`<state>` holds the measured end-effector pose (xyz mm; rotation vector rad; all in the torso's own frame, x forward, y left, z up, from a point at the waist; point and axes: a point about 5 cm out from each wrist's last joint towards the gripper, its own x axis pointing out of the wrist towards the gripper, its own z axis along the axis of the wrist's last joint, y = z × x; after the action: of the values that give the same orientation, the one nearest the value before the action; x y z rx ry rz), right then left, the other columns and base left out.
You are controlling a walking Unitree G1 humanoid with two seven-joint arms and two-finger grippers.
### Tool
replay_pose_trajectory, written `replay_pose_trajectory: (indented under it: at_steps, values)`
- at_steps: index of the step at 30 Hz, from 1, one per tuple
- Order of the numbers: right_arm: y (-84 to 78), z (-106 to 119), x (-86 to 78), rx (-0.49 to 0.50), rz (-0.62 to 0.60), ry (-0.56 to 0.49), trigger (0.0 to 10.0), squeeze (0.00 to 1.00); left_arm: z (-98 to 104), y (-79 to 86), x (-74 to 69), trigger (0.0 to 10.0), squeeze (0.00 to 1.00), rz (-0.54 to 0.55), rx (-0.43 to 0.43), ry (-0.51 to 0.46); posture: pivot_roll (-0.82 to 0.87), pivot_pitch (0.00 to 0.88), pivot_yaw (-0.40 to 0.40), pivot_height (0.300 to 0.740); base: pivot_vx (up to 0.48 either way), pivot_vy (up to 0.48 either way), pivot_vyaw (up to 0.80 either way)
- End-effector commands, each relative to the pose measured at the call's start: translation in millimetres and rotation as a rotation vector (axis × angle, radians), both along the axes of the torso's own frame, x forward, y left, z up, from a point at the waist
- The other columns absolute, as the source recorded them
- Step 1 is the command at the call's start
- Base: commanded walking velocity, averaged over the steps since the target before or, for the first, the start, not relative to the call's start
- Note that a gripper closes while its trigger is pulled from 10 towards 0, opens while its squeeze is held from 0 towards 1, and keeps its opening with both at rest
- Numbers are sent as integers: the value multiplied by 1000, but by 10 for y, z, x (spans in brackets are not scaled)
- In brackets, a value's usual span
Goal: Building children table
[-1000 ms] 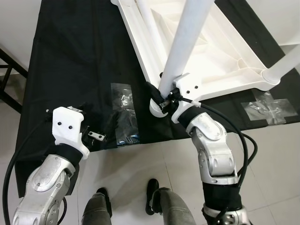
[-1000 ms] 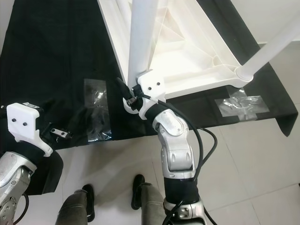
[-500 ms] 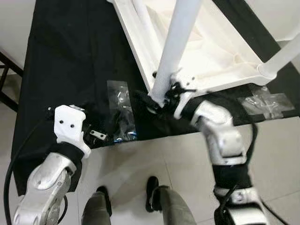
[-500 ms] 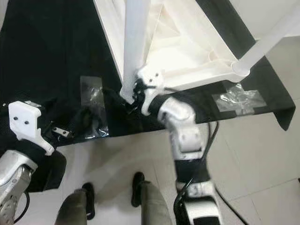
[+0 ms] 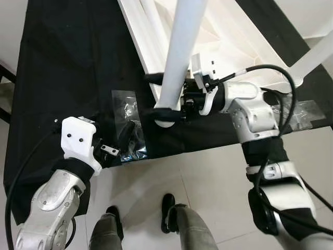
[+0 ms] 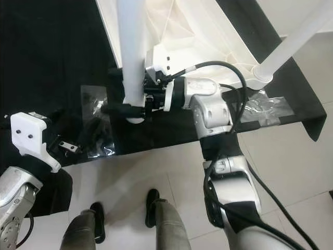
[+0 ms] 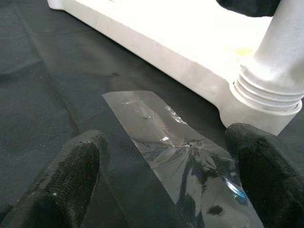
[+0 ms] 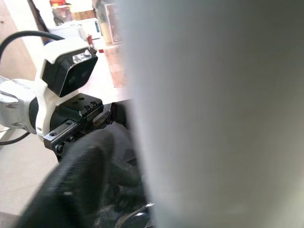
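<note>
The white children table (image 5: 244, 52) lies upside down on a black cloth. One white leg (image 5: 312, 54) stands in its near right corner. My right gripper (image 5: 160, 95) is open around a second white leg (image 5: 179, 47), reaching in from the right. That leg's threaded end (image 5: 165, 119) sits in the socket at the table's near left corner. In the right wrist view there is a gap between the leg (image 8: 213, 114) and one black finger (image 8: 85, 185). My left gripper (image 7: 166, 183) is open low over the cloth, its fingers either side of a strip of clear tape.
The black cloth (image 5: 67, 67) covers a low surface whose front edge runs just ahead of my arms. More clear tape (image 5: 299, 112) lies at the right edge. A small metal part (image 5: 107, 150) sits by my left wrist. Two dark feet (image 5: 167, 208) stand on the tiled floor.
My right arm has swung out to the right and its wrist has turned, so it reaches around the leg from the side. The leg's lower end has shifted slightly left. The left arm has stayed put.
</note>
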<state>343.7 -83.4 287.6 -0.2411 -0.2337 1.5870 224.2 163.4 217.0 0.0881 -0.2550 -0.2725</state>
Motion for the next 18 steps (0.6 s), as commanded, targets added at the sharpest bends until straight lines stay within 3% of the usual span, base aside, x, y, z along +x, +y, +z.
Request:
replay_pose_trajectory:
  at_steps: [1, 10, 18]
  values:
    - [40, -50, -19, -9, 93, 29, 0, 0, -18, -10, -38, 10000, 0, -10, 4, 15, 151, 375, -124, 740, 0, 0, 0]
    - [-39, -100, 39, -25, 104, 34, 0, 0, -8, 8, -41, 10000, 0, -7, 9, 13, 162, 377, -115, 740, 0, 0, 0]
    - [-289, -215, 84, -47, -5, 29, 0, 0, -13, -3, -37, 10000, 0, -10, 6, 14, 148, 376, -109, 740, 0, 0, 0]
